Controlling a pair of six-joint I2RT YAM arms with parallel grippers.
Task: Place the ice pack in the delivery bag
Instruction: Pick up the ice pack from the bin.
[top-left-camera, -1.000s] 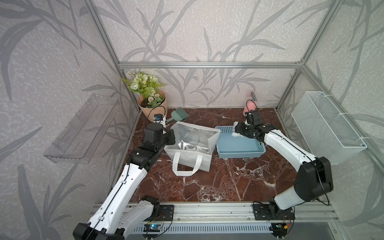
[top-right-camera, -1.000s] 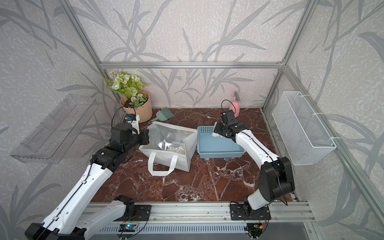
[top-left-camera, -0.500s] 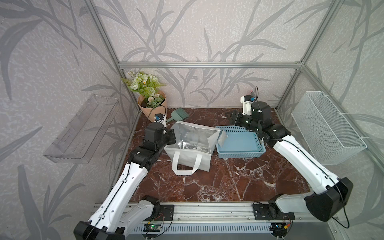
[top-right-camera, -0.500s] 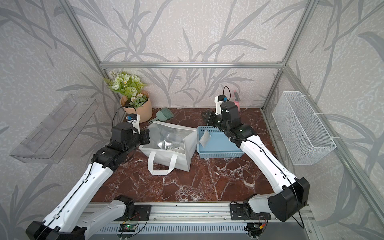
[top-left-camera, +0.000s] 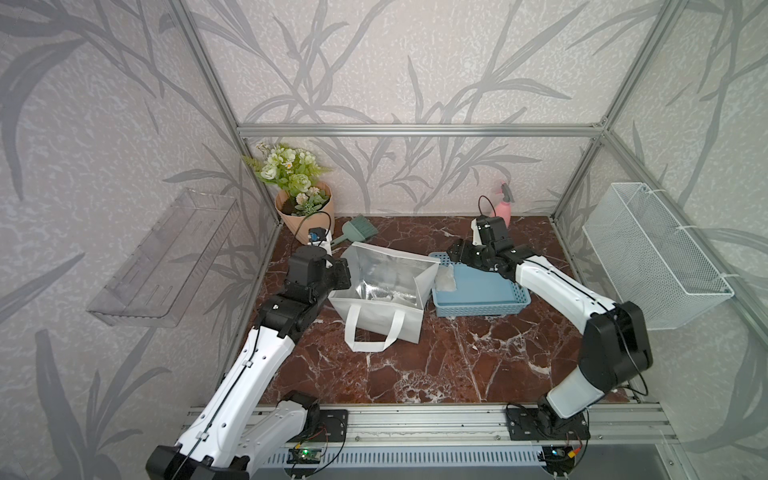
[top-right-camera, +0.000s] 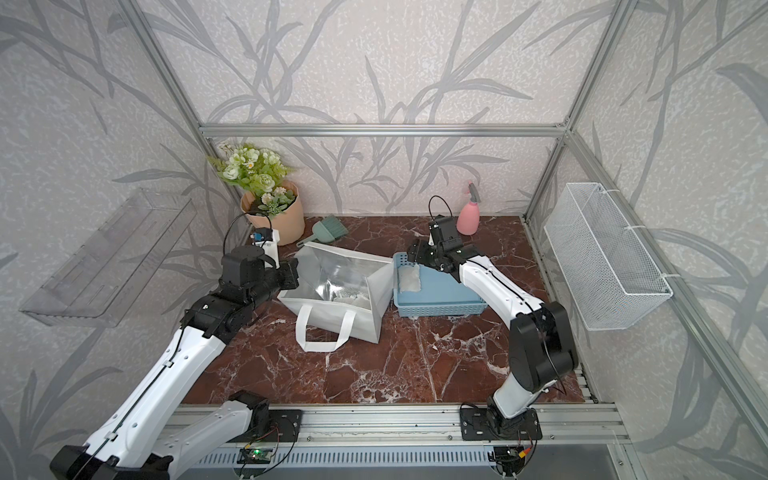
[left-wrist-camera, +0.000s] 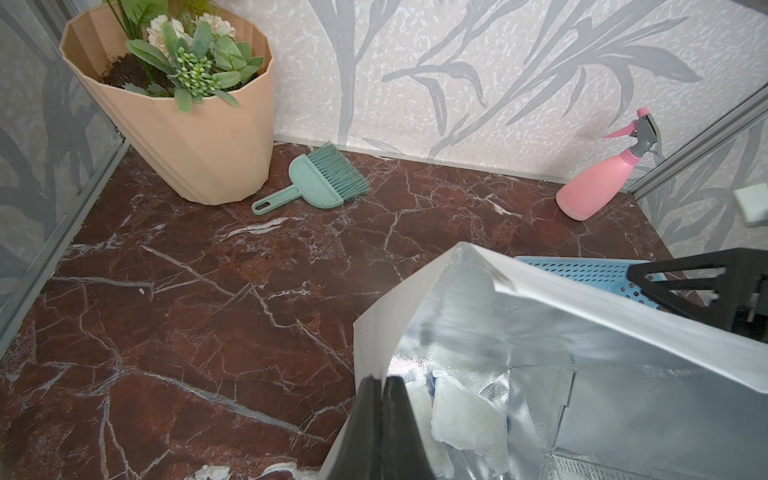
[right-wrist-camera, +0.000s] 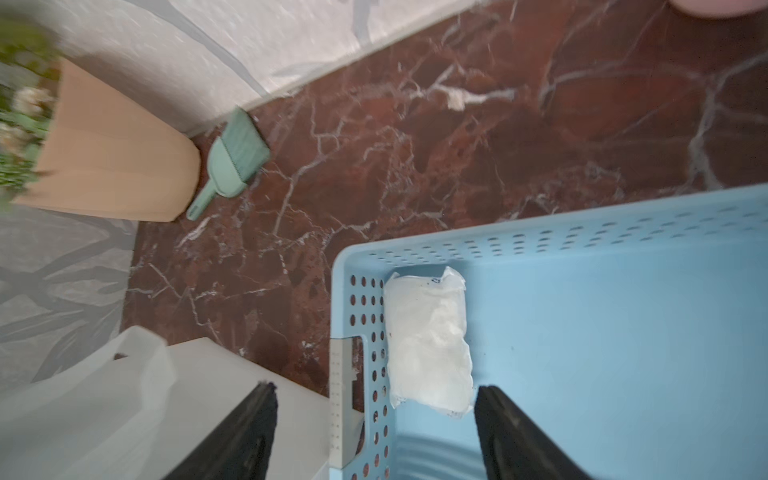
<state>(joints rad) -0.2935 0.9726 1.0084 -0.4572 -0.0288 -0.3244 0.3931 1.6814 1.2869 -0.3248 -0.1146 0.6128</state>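
Note:
The white delivery bag (top-left-camera: 384, 320) (top-right-camera: 338, 316) stands open mid-table, its silver lining showing. My left gripper (top-left-camera: 343, 275) (top-right-camera: 293, 276) (left-wrist-camera: 382, 384) is shut on the bag's left rim (left-wrist-camera: 376, 332). White ice packs (left-wrist-camera: 467, 415) (top-right-camera: 351, 300) lie inside on the bag's floor. Another ice pack (top-left-camera: 445, 279) (top-right-camera: 409, 279) (right-wrist-camera: 428, 345) lies flat at the left end of the light-blue basket (top-left-camera: 482, 308) (top-right-camera: 440, 309) (right-wrist-camera: 582, 232). My right gripper (top-left-camera: 455, 254) (top-right-camera: 415, 254) (right-wrist-camera: 374, 388) hangs open just above that pack and the basket's left wall, holding nothing.
A potted plant (top-left-camera: 303, 212) and a green hand brush (top-left-camera: 359, 228) sit at the back left. A pink spray bottle (top-left-camera: 503, 208) stands at the back right. A wire basket (top-left-camera: 652, 266) hangs on the right wall, and a clear shelf (top-left-camera: 166, 257) on the left wall.
My right arm rose toward the back, then came down over the basket's left end, and its jaws widened. A pack that hung by the bag's right wall now lies in the basket. The left arm held still.

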